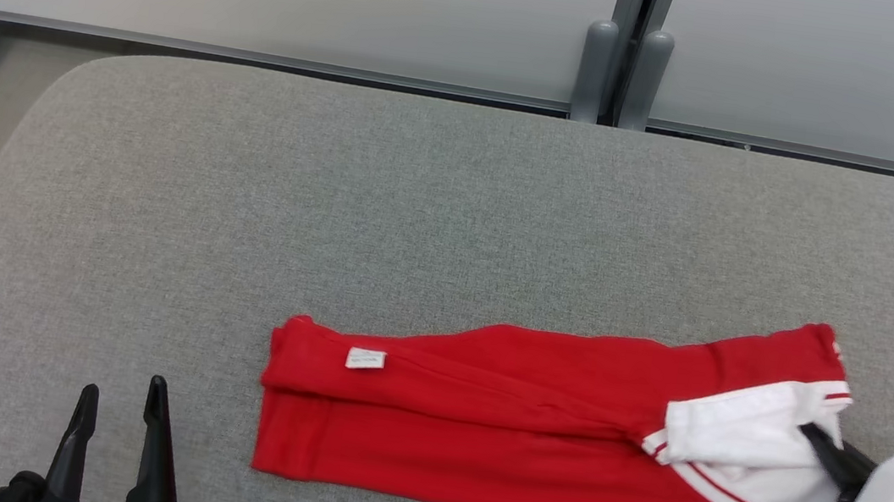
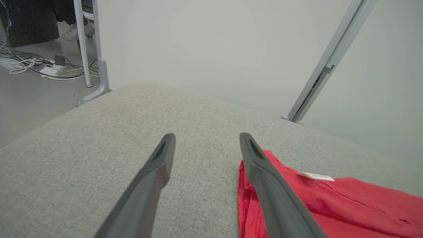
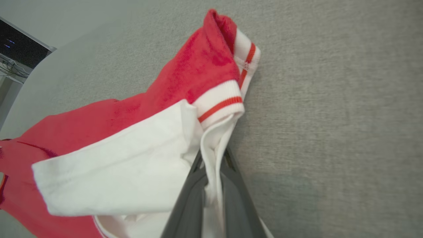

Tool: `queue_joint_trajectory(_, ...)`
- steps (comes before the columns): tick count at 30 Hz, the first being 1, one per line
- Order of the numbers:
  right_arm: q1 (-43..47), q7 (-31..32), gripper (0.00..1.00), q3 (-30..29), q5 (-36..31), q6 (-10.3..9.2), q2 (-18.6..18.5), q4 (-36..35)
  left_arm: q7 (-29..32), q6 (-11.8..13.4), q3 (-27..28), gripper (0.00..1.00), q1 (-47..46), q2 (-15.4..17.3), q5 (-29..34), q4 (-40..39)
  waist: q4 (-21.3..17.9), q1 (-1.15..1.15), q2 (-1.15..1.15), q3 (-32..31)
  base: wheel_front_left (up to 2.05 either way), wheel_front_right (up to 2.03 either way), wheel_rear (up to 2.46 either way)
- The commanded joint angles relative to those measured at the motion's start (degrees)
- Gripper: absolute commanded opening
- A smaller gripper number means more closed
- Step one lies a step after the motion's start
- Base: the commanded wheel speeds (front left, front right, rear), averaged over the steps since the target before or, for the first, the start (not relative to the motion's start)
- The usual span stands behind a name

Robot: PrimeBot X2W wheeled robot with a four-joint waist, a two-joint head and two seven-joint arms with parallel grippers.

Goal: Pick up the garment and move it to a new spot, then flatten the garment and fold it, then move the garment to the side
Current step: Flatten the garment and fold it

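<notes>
Head view: the red garment [image 1: 496, 410] lies folded long on the table [image 1: 248, 201], towards its near right. The left gripper [image 1: 124, 384] stands open near its left end, and the right gripper [image 1: 813, 432] is at its white end. Left wrist: the jaws are spread, with the garment [image 2: 347, 205] beside one finger. Right wrist: the gripper [image 3: 214, 155] is clamped on white cloth.

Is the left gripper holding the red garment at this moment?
No, in the head view the left gripper stands open, with bare grey surface between it and the garment.
</notes>
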Motion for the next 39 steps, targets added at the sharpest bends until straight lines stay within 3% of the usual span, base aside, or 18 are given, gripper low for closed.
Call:
queue_joint_trajectory(1,0.91,-0.12,0.0,-0.84,1.26,0.03,-2.57,-0.09,-0.05,0.08,0.07,1.0,-0.3,0.16,-0.43,-0.08,0.09,0.0,0.0,-0.41,0.0,0.0,0.0)
queue_joint_trajectory(9,4.5,-0.5,0.0,-8.11,7.72,0.04,-15.47,-4.25,-0.06,0.54,1.23,1.0,1.43,0.17,-0.87,-0.23,-0.66,0.0,0.0,-2.83,0.0,0.0,0.0)
queue_joint_trajectory(11,6.46,1.42,0.0,-9.12,8.51,0.08,-18.23,-9.28,-0.06,0.34,1.08,1.0,2.12,0.16,-1.05,0.01,-1.03,0.0,0.0,-3.66,0.0,0.0,0.0)
queue_joint_trajectory(15,8.48,4.21,0.0,-7.33,7.36,0.06,-17.83,-19.19,-0.06,0.23,0.97,1.0,2.52,0.15,-1.32,-0.05,-1.96,0.0,0.0,-4.05,0.0,0.0,0.0)
queue_joint_trajectory(18,8.47,6.84,0.0,-2.85,4.4,0.05,-13.76,-25.86,-0.06,-0.07,0.6,1.0,2.24,0.15,-0.61,0.33,-2.61,0.0,0.0,-3.99,0.0,0.0,0.0)
queue_joint_trajectory(20,7.07,7.62,0.0,-0.32,2.49,0.05,-8.62,-27.79,-0.06,0.15,0.49,1.0,1.68,0.19,-0.28,0.5,-3.06,0.0,0.0,-3.74,0.0,0.0,0.0)
queue_joint_trajectory(27,2.09,5.39,0.0,6.28,-5.92,0.05,11.43,-20.28,-0.06,0.3,-2.23,1.0,0.19,0.18,0.57,1.61,-2.6,0.0,0.0,-3.23,0.0,0.0,0.0)
queue_joint_trajectory(28,2.09,5.39,0.0,6.28,-5.92,0.05,11.43,-20.28,-0.06,0.3,-2.23,1.0,0.19,0.18,0.57,1.61,-2.6,0.0,0.0,-3.23,0.0,0.0,0.0)
queue_joint_trajectory(32,0.62,3.81,0.0,7.64,-9.43,0.06,18.07,-14.57,-0.06,0.42,-4.02,1.0,-0.04,0.18,0.82,2.05,-1.48,0.0,0.0,-3.18,0.0,0.0,0.0)
queue_joint_trajectory(39,-0.67,1.61,0.0,8.79,-11.32,0.06,20.75,-9.94,-0.06,0.65,-4.58,1.0,-0.03,0.17,0.76,2.82,-0.59,0.0,0.0,-3.15,0.0,0.0,0.0)
